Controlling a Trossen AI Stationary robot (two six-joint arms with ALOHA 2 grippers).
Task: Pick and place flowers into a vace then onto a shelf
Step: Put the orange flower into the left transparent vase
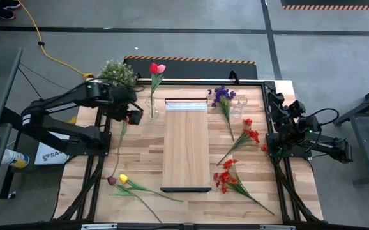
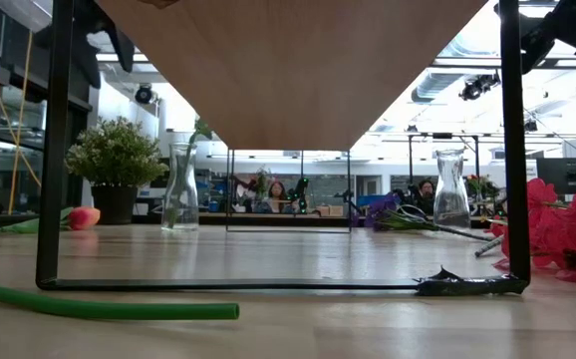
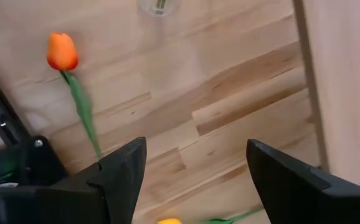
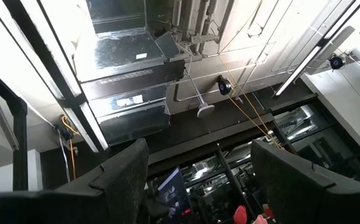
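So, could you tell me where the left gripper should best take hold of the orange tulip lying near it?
Probably mid-stem. The orange tulip lies flat on the tabletop, its thin green stem bare and clear of other flowers. The left gripper, open above it, could come straight down with its fingers either side of the stem, sparing the soft bloom.

Left gripper [image 3: 192,180] jaws apart, empty; right gripper [image 4: 198,180] upturned, agape.

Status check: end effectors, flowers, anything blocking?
Left end effector open, empty, above orange tulip. Right end effector open, parked at table's right edge. Red tulip in vase. No obstruction seen.
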